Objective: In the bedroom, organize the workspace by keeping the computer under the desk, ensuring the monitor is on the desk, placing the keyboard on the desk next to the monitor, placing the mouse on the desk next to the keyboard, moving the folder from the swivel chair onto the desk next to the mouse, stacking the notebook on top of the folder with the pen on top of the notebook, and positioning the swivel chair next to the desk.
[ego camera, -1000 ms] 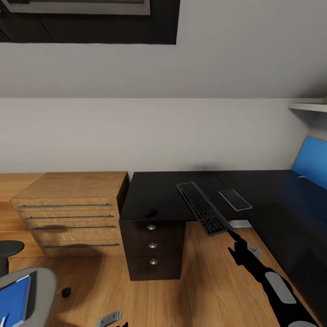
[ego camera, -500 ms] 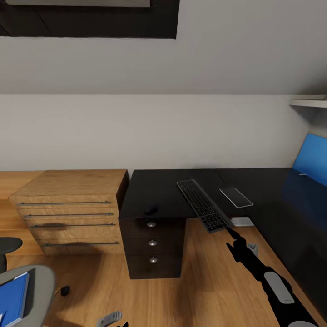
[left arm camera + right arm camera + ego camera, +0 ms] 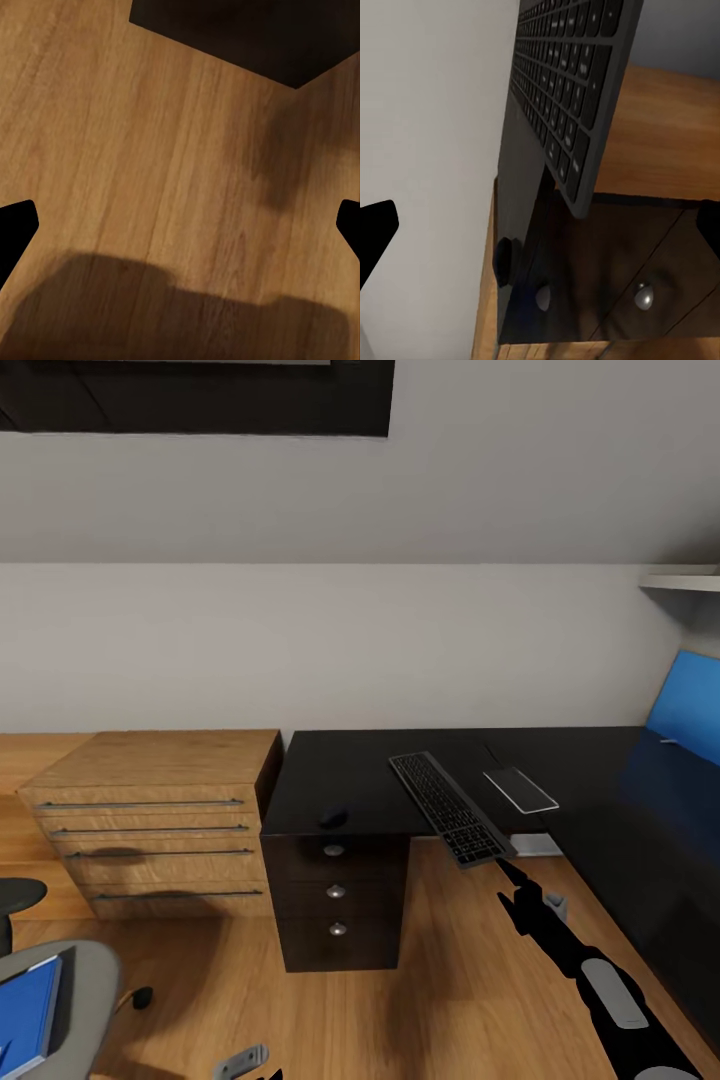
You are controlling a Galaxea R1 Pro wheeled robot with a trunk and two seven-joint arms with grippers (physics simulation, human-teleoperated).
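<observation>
— Where's the slim dark grey keyboard with black keys (image 3: 450, 809) sitting?

— On the long black L-shaped desk (image 3: 350, 785), lying at an angle with its near end jutting past the front edge. The black right gripper (image 3: 503, 867) is just at that overhanging end, towards five o'clock from it. From the head camera I cannot tell whether its fingers are parted or pinching the edge; it looks like contact, no more.

— Does the right wrist camera help?

— Somewhat. It shows the keyboard (image 3: 574, 90) close up from below its overhanging end, the desk's black drawer unit with round silver knobs (image 3: 641, 297) beneath, and the small dark grey oval mouse (image 3: 502, 262) on the top. The finger tips sit far apart at the frame's edges, so that gripper stands wide.

— And the left one?

— Its wrist camera looks at the light wood plank floor (image 3: 150, 150), tips likewise wide apart, holding nothing.

— Anything else about?

— The mouse (image 3: 333, 817) lies at nine o'clock from the keyboard's near end, well apart. A light wooden dresser with long bar handles (image 3: 150, 830) stands beside the desk. At bottom left, the flat bright blue folder (image 3: 25, 1018) rests on the grey swivel chair's seat (image 3: 85, 1000).

— Changed from a second ago?

— The whole view drifted slightly; the keyboard lies as it did on the desk, and the right arm stays at its end.
</observation>
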